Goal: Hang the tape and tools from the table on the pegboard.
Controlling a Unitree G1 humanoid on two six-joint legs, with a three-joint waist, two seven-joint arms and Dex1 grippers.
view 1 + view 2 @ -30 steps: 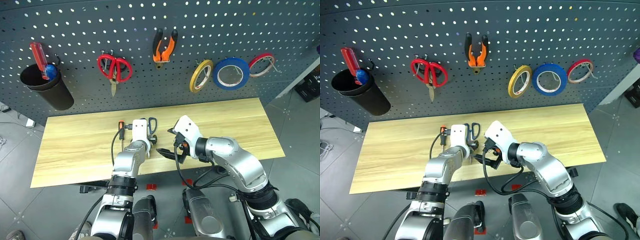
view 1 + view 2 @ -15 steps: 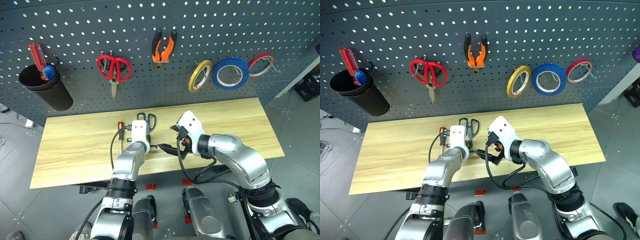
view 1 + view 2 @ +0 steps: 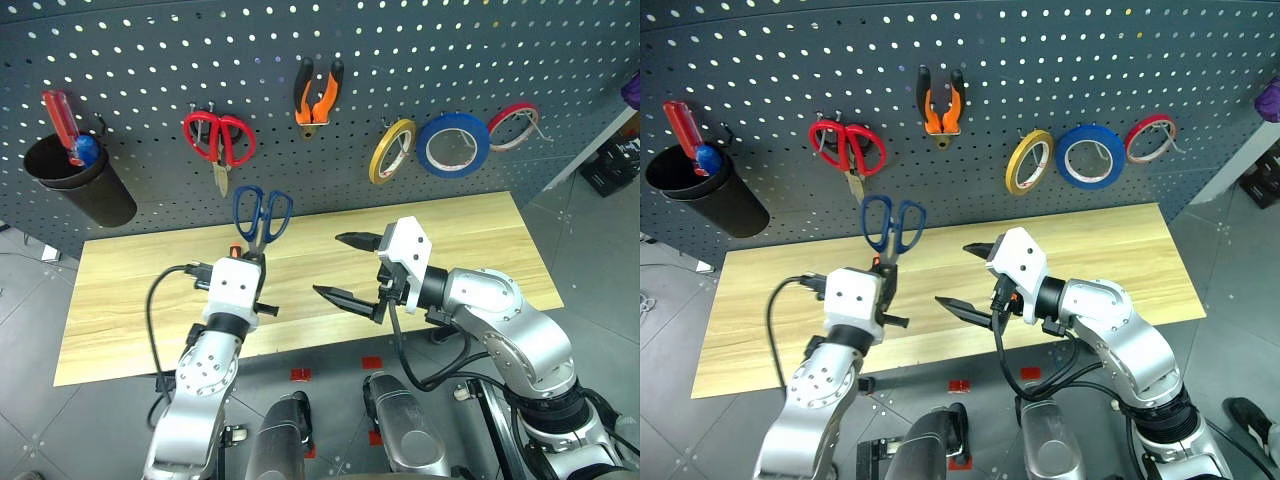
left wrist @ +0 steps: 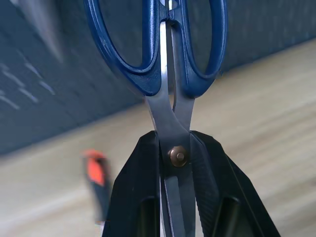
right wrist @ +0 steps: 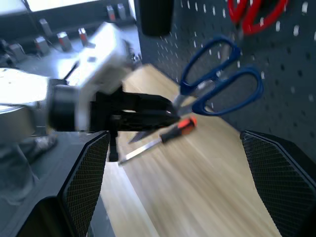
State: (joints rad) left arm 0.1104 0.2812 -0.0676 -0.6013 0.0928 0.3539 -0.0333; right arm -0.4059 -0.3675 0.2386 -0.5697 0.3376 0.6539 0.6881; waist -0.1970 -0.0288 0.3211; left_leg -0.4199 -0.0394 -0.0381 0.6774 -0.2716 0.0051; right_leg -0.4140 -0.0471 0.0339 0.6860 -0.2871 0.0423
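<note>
My left gripper is shut on the blades of the dark blue-handled scissors near the pivot and holds them above the table, handles up toward the pegboard. The orange-and-black screwdriver lies on the table just behind that hand; it also shows in the right wrist view. My right gripper hovers open to the right of the scissors, holding nothing. The orange-and-black pliers and the yellow tape hang on the pegboard.
Red-handled scissors hang left of the pliers. A blue roll and a thin red roll hang right of the yellow tape. A black cup with a red-handled screwdriver hangs at far left.
My left gripper shut on the blue scissors and lifted them off the table, up and back. The right gripper rose a little and stayed open.
</note>
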